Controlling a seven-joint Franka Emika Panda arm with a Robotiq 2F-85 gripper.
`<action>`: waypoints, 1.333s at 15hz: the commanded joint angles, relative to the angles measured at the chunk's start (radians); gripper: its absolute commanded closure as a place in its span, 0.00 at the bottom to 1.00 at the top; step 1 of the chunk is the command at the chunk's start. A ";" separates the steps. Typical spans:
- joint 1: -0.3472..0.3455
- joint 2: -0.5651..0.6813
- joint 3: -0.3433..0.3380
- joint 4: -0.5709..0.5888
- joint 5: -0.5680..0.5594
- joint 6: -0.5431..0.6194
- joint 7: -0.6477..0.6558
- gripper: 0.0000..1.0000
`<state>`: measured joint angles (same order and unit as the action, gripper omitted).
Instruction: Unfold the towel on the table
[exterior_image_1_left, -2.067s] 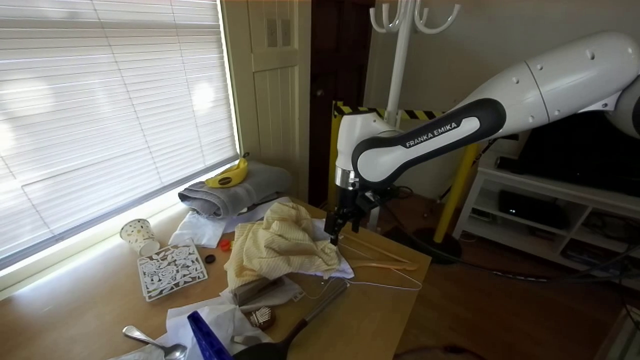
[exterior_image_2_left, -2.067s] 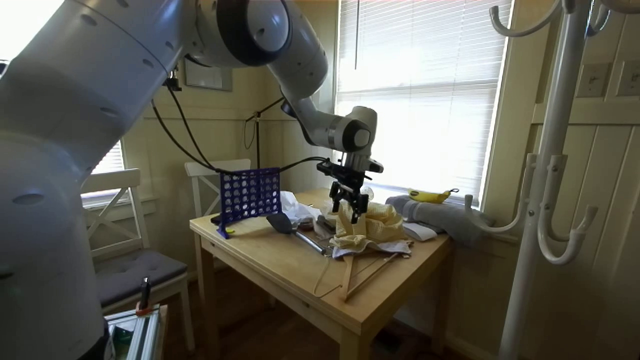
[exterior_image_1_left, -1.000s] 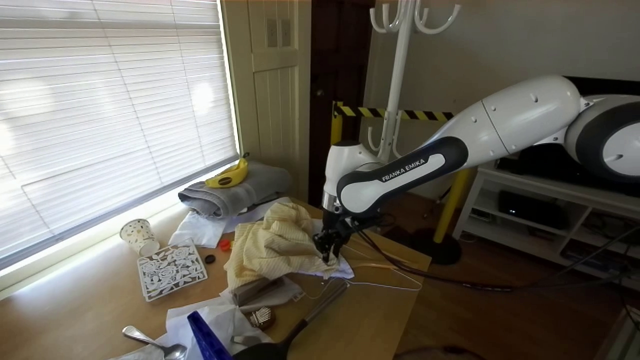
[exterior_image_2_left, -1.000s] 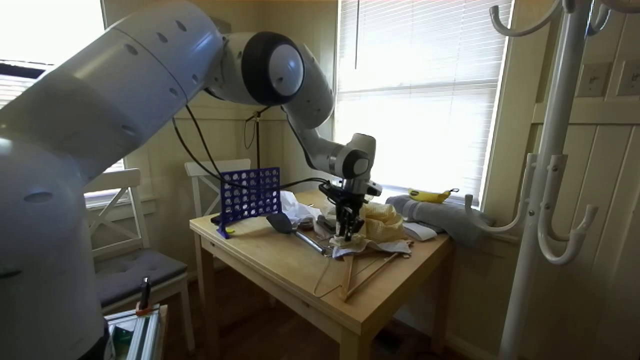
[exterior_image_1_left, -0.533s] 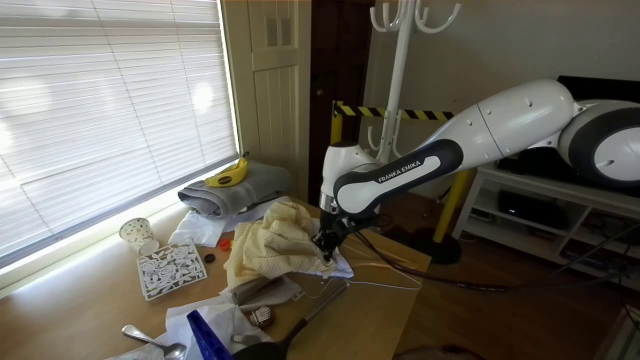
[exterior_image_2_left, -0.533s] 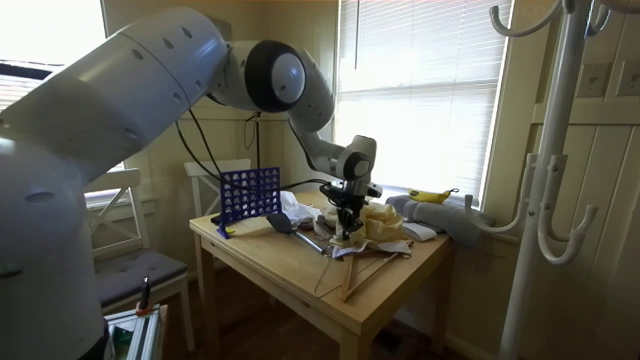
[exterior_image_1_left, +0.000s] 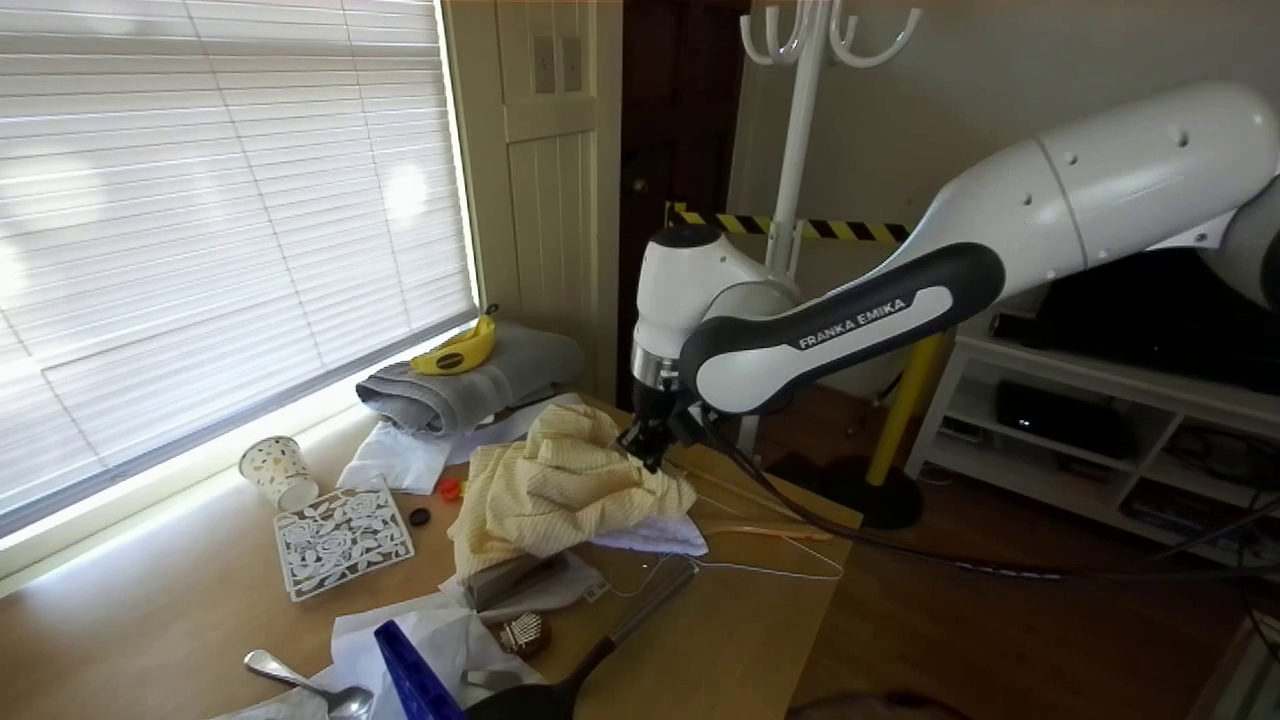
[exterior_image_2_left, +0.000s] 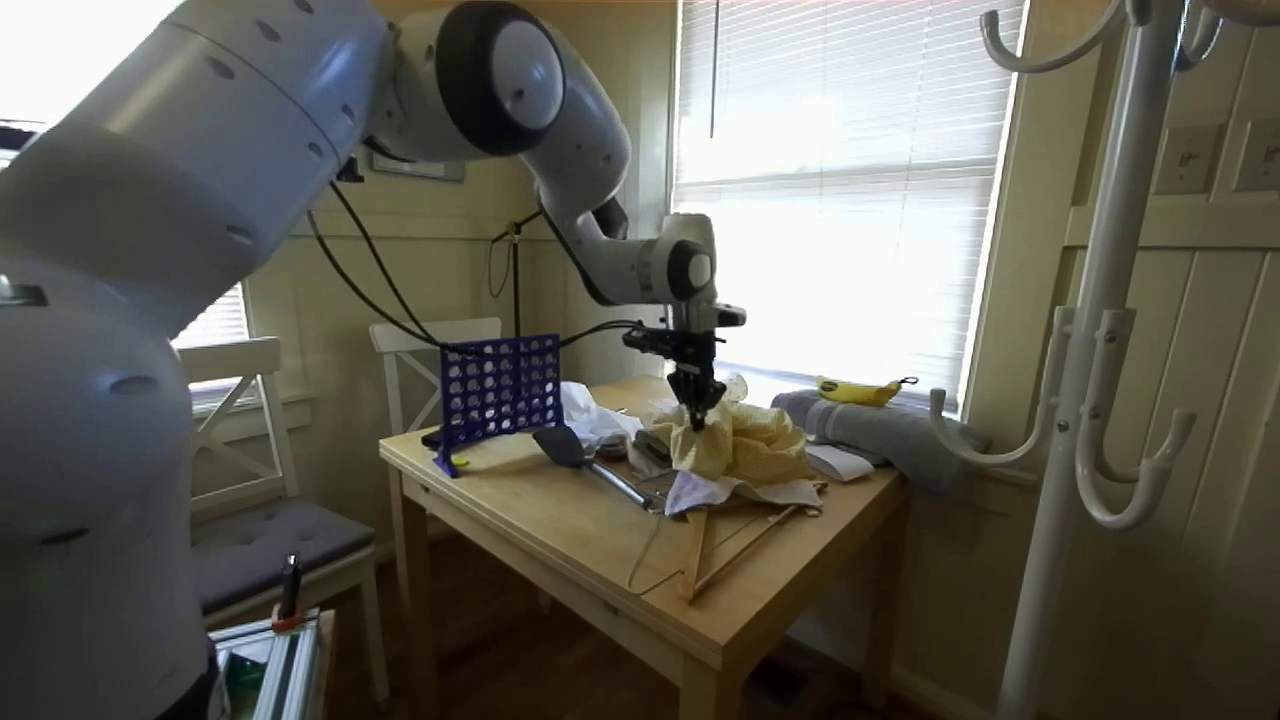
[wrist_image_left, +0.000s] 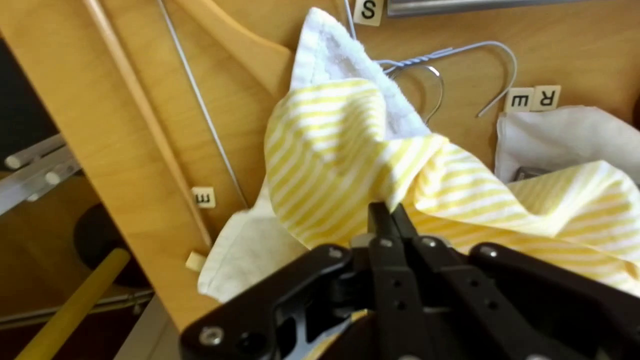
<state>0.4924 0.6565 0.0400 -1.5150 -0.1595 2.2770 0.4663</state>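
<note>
Towel (exterior_image_1_left: 560, 490) caught by a fold

It lies heaped on the tabletop (exterior_image_1_left: 730, 630), partly over a white cloth (wrist_image_left: 325, 55). The tool (wrist_image_left: 390, 209) pinches a fold near an edge, its jaws pressed together. To spread it well, lift a little, then draw that edge slowly off the heap, clear of the wire hanger (wrist_image_left: 417, 59), which could snag. In both exterior views the arm (exterior_image_1_left: 900, 295) reaches over from a raised elbow, tool pointing down.

The fingers (wrist_image_left: 382, 220) have squeezed together and gone up, pulling one edge of the yellow towel (wrist_image_left: 315, 195) up too. Now more of the white cloth (exterior_image_2_left: 702, 491) under it shows.
</note>
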 joint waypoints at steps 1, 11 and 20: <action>0.086 -0.225 -0.067 -0.181 -0.187 0.019 0.127 1.00; 0.039 -0.313 0.006 -0.171 -0.282 -0.085 0.164 1.00; 0.040 -0.495 0.071 0.074 -0.745 -0.366 0.200 1.00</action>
<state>0.5486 0.1939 0.0483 -1.5432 -0.7710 2.0245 0.6766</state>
